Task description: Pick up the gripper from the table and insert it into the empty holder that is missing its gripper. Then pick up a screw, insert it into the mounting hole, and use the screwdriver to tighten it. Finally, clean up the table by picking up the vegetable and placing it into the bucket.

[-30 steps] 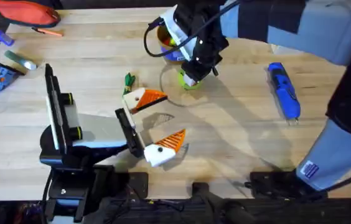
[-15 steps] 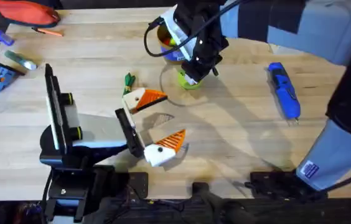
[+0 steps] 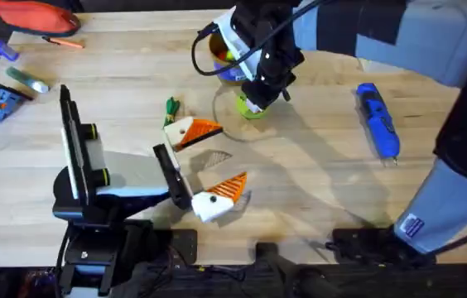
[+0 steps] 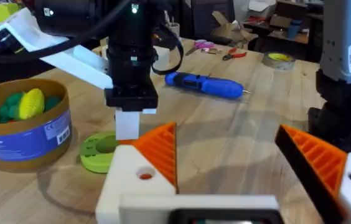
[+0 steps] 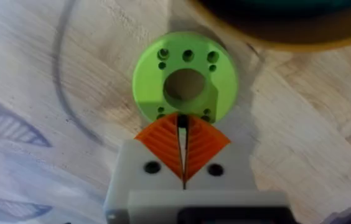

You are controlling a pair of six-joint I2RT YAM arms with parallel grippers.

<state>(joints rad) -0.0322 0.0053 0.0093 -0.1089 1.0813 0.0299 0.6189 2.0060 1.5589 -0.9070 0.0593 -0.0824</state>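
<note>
Your right gripper, ribbed orange pads clenched together, points down at the flat lime disc beside the round bucket. Your left gripper is released above the wooden surface; the cylindrical blue screwdriver lies apart.

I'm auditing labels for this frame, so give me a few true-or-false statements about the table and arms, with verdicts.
1. The screwdriver lies on the table, apart from both grippers. True.
2. The left gripper has its jaws shut. False: they stand wide open.
3. The right gripper is at the lime-green disc, jaws closed. True.
4. The bucket is empty. False: yellow and green toys lie inside.
5. The vegetable is in the bucket. False: it lies on the table.
</note>
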